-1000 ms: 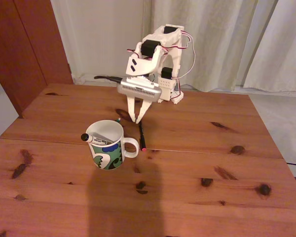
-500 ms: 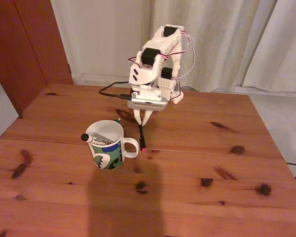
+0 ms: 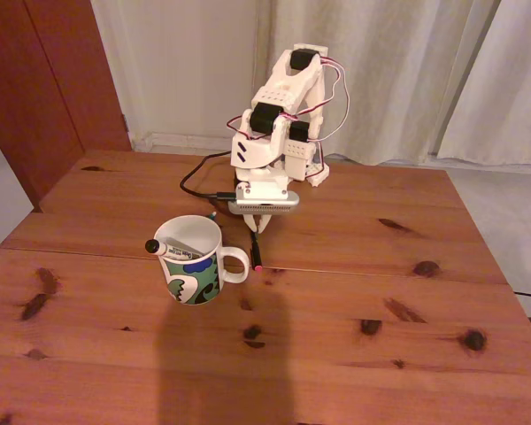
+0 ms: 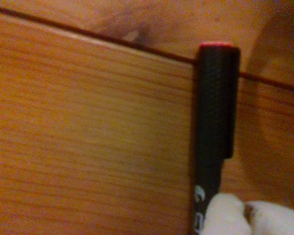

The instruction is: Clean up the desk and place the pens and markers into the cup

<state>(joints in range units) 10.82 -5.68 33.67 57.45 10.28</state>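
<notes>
On the desk (image 3: 354, 345) stands the cup (image 3: 193, 266), handle to the right. A white marker with a black cap (image 3: 156, 247) leans inside it, poking over the left rim. To the right of the cup lies a thin black pen with a pink end (image 3: 256, 251), pink end toward the camera. My gripper (image 3: 258, 227) is lowered onto the pen's far end. In the wrist view the pen (image 4: 213, 112) runs up from the gripper (image 4: 247, 218). The fingertips (image 4: 223, 213) sit close together with a thin dark gap, the left one over the barrel. A small teal tip (image 3: 211, 214) shows behind the cup.
The arm's base (image 3: 303, 164) is mounted at the desk's far edge, with a black cable (image 3: 195, 177) looping to its left. A seam (image 3: 380, 273) crosses the desk just past the pen's pink end. Curtains hang behind.
The arm has swung right and dropped lower, bringing the gripper from beside the pen's far end down onto it. Cup, marker and pen have not moved.
</notes>
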